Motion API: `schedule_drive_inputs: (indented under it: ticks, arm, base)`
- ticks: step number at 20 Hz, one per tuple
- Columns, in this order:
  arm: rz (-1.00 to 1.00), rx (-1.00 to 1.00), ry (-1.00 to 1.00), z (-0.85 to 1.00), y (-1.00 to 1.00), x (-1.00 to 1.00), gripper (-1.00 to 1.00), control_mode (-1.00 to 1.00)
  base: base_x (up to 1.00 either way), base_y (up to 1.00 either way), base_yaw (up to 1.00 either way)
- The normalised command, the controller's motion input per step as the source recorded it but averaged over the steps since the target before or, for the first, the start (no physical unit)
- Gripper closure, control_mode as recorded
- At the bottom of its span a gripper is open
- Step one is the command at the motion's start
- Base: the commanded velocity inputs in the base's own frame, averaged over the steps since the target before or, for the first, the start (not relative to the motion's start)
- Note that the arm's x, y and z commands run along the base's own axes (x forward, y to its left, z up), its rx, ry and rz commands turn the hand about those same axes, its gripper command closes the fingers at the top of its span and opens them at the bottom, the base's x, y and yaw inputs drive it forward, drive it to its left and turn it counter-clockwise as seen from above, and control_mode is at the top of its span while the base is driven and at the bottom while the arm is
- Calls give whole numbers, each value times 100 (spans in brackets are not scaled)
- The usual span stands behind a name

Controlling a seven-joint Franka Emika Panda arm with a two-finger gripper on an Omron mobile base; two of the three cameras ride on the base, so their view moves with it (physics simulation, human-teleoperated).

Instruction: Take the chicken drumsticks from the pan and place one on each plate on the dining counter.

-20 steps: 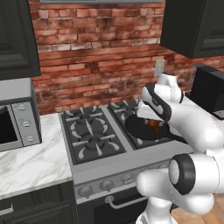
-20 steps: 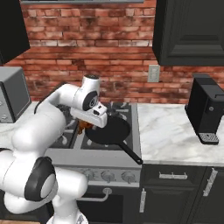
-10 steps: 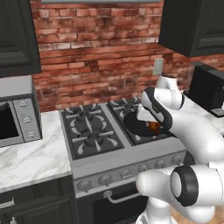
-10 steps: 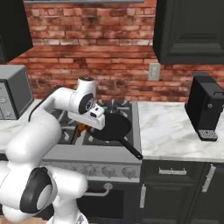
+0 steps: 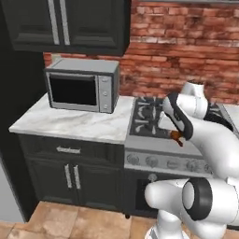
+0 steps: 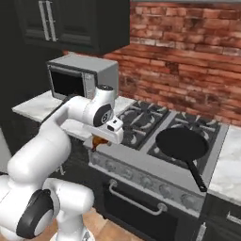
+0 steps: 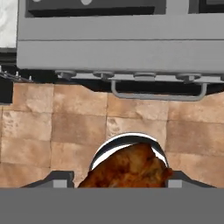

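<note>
At the far left of your left base view hang dark cabinets [image 5: 65, 23] with slim silver handles, and under them a boxy silver microwave [image 5: 81, 85] with a black glass door sits on the white, grey-veined marble tabletop [image 5: 70, 123]. Dark lower cabinets [image 5: 70, 175] stand beneath on a tan tiled floor [image 5: 79, 221]. Behind runs a rough red brick wall [image 5: 182, 42]. To the right comes the steel stove [image 5: 154, 140], with black cast grates on top and a row of round knobs along its brushed grey front.

Your pincer [image 5: 176, 138] hangs just off the stove's front edge, out over the floor. It is clamped on a chicken drumstick [image 5: 176, 137], a small lump of reddish-orange that shows between the dark fingers. In the hand view the drumstick [image 7: 129, 168] is rough, browned and crusted, wedged between the two finger tips, with the stove's front panel, knobs and curved oven handle [image 7: 157, 92] above it and the floor tiles behind.

From the right base view you see the pincer [image 6: 100, 140] left of the stove's corner with the drumstick [image 6: 98, 141] below the white hand. Well to the right, the round black pan [image 6: 182, 144] sits on the right-hand burner, its long straight handle pointing toward the stove's front edge. You can tell that nothing lies in the pan.
</note>
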Motion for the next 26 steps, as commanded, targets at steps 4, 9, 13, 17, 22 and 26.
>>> schedule_drive_inputs:
  ticks: [4, 9, 13, 17, 22, 26]
  arm:
    - [0, 0, 0, 0, 0, 0, 100, 100]
    - [0, 0, 0, 0, 0, 0, 100, 100]
    - [0, 0, 0, 0, 0, 0, 100, 100]
    - [0, 0, 0, 0, 0, 0, 100, 100]
    - [0, 0, 0, 0, 0, 0, 100, 100]
    - [0, 0, 0, 0, 0, 0, 100, 100]
  base:
    - [-3, 1, 100]
    - [-2, 0, 100]
    - [-2, 1, 100]
    - [0, 7, 100]
    - [50, 11, 87]
    - [100, 16, 28]
